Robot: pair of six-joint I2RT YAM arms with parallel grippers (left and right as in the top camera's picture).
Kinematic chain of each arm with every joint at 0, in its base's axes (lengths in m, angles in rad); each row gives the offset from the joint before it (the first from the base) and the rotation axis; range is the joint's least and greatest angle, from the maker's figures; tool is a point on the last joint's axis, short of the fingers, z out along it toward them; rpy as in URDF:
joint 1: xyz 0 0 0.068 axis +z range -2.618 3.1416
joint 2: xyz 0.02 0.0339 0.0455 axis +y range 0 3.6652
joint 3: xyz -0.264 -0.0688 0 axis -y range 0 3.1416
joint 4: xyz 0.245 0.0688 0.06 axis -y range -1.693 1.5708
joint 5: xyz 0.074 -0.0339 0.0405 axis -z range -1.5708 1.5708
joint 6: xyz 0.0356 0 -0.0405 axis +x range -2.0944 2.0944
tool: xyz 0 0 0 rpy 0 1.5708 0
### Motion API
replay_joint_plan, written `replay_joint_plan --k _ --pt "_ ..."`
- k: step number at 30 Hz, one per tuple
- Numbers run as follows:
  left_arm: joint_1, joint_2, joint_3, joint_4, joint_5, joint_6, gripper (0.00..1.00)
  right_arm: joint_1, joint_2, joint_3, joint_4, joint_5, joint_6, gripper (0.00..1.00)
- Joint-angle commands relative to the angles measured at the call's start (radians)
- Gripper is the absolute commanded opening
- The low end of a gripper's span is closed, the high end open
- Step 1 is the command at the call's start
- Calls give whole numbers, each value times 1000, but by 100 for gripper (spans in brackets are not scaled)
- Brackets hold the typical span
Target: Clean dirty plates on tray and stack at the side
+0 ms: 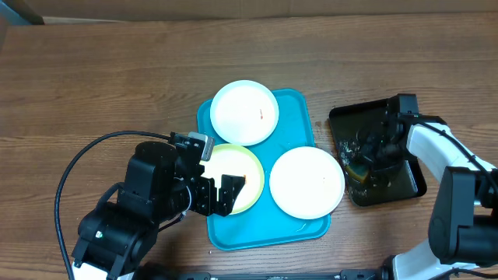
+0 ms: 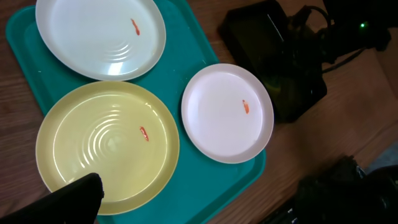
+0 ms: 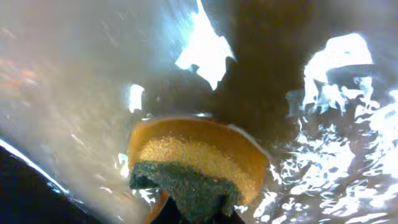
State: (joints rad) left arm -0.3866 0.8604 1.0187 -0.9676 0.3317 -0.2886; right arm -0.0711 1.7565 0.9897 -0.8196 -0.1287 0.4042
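Between the fingers of our right gripper (image 1: 367,155) we've got the sponge (image 3: 199,168) squeezed tight, down on the wet black tray (image 1: 406,185). Our left gripper (image 1: 220,193) hangs wide open over the yellow-green plate (image 1: 240,165), which sits on the turquoise tray (image 1: 299,105) beside 2 white plates (image 1: 244,113), all 3 with an orange speck.

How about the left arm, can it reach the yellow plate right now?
Probably yes. The left end effector hovers open well above the yellow plate, with nothing between them. Only a small orange speck lies on the plate.
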Motion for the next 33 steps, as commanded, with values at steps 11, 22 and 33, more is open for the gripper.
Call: replay_joint_plan --k 11,22,33 --pt "-6 12 22 -2 28 -10 100 6 -167 156 -263 -6 -12 52" --pt "-6 69 22 -3 34 -10 100 57 -167 -162 7 51 95 31" --pt "-6 80 22 6 93 57 100 31 -199 11 -85 109 -50 13"
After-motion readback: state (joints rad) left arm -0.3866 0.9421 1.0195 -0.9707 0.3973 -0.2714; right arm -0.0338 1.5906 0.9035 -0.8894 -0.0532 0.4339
